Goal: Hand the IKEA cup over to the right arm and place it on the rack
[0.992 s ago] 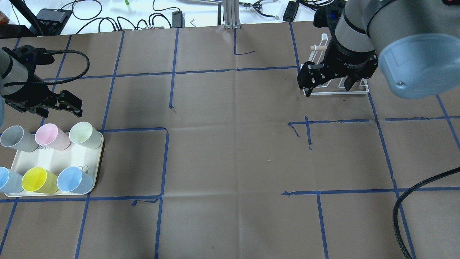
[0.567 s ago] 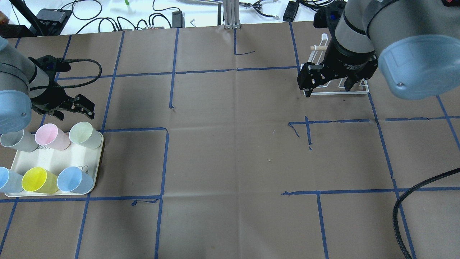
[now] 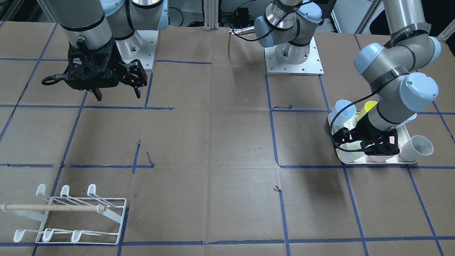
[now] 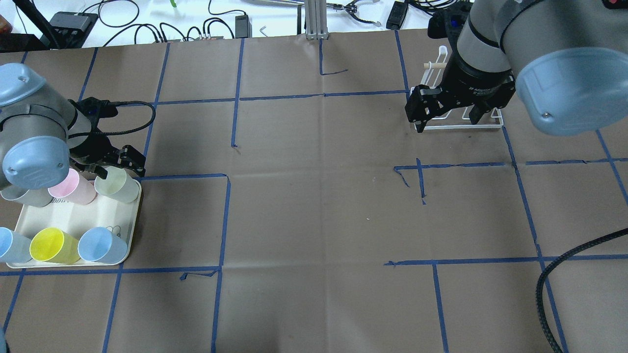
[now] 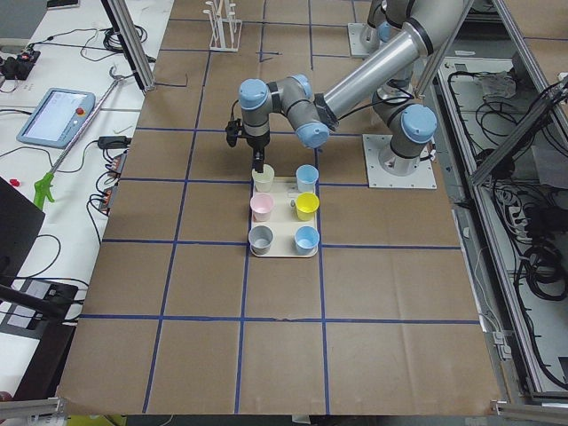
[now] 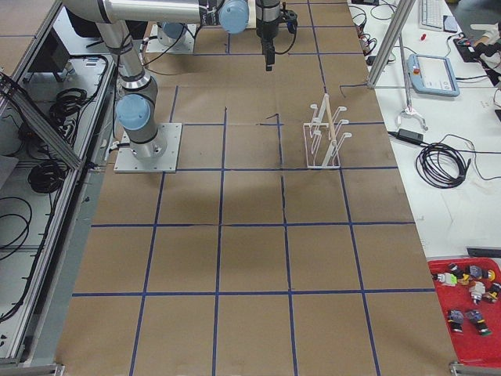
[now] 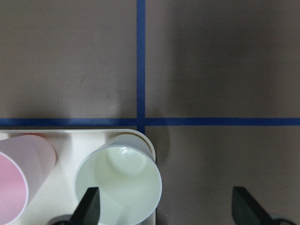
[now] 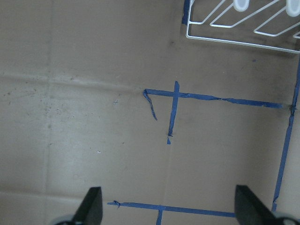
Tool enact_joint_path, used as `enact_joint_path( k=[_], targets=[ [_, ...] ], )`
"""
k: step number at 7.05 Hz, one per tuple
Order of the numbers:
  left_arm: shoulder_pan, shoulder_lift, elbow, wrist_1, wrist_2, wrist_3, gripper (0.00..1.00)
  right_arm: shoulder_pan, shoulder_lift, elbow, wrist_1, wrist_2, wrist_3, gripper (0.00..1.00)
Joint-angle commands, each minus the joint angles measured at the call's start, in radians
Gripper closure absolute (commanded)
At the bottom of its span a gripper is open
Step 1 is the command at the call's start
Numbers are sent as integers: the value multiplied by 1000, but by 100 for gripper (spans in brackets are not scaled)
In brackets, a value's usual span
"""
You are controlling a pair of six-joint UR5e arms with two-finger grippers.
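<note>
Cup: pale green cup (image 7: 119, 180) stood upright at the cream tray's (image 4: 73, 215) corner, well in from the worktop's left edge.
Left end effector (image 7: 167, 208): spread, one finger over the cup's mouth; had come down to it within the last second.
Right end effector (image 4: 444, 110): spread, unmoved.
Hidden: right arm (image 4: 490, 44) covered much of the rack (image 3: 53, 208) from overhead.

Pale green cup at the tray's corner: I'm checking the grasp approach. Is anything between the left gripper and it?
Nothing visible. The left gripper hangs open directly above the pale green cup, one fingertip over its mouth, the other beyond its rim. The pink cup stands close beside it.
</note>
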Motion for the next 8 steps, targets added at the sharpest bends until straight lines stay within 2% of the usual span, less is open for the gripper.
enact_joint_path(
  k=[1, 7, 8],
  targets=[
    [0, -3, -23, 8, 8, 1, 1, 2, 0, 0, 0, 0, 0, 0],
    [3, -4, -20, 22, 49, 2, 2, 5, 3, 3, 0, 1, 0, 0],
    [3, -4, -20, 22, 49, 5, 23, 7, 3, 5, -2, 13, 3, 0]
  ],
)
